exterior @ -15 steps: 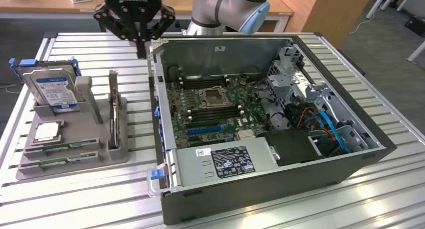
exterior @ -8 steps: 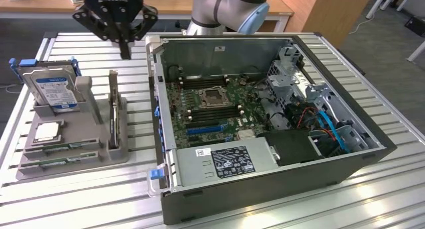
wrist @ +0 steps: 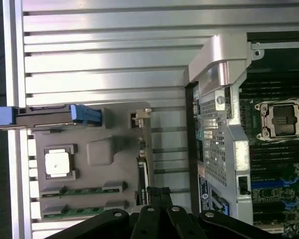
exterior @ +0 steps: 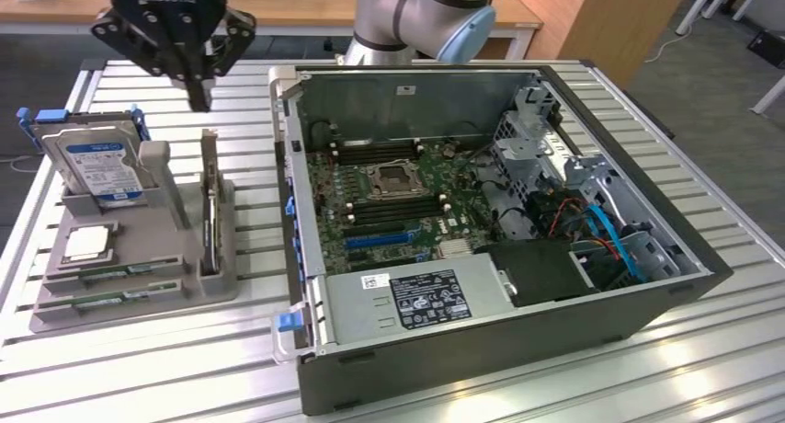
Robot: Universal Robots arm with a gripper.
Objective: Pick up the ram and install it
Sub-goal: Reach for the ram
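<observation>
A slatted aluminium table (exterior: 147, 368) (wrist: 99, 59) is seen in a workroom with a grey floor and a wooden desk (exterior: 294, 7) behind it. Above the table's far side, toward the exterior view's left, the black claw (exterior: 199, 99) (wrist: 159, 193) is hung from a grey robot arm with blue joint caps (exterior: 429, 9). Its fingers are pressed fully together and nothing is held between them.

Below the claw a grey moulded holder (exterior: 160, 244) (wrist: 104, 149) is laid on the slats. Closest to the claw, at the holder's far end, one silver hard drive with a blue label (exterior: 98, 161) is stood upright. Beside it a thin flat part (exterior: 211, 202) is set on edge; what it is cannot be told. One small square silver CPU chip (exterior: 90, 244) (wrist: 57, 163) is seated flat in the middle of the holder.

Two rams are counted, each a thin, long green circuit-board stick standing on its long edge in its own slot at the holder's near end. The farther ram stick (exterior: 117, 273) (wrist: 84, 190) is placed just past the CPU chip, and the nearer ram stick (exterior: 113, 300) (wrist: 84, 209) just beside it. Both are untouched, lower than the claw and well apart from it.

To the exterior view's right, one open dark grey computer case (exterior: 516, 349) is laid on its side. A green motherboard (exterior: 405, 211) (wrist: 284, 174) with an empty CPU socket (exterior: 392, 177) (wrist: 281, 119) is exposed inside it.
</observation>
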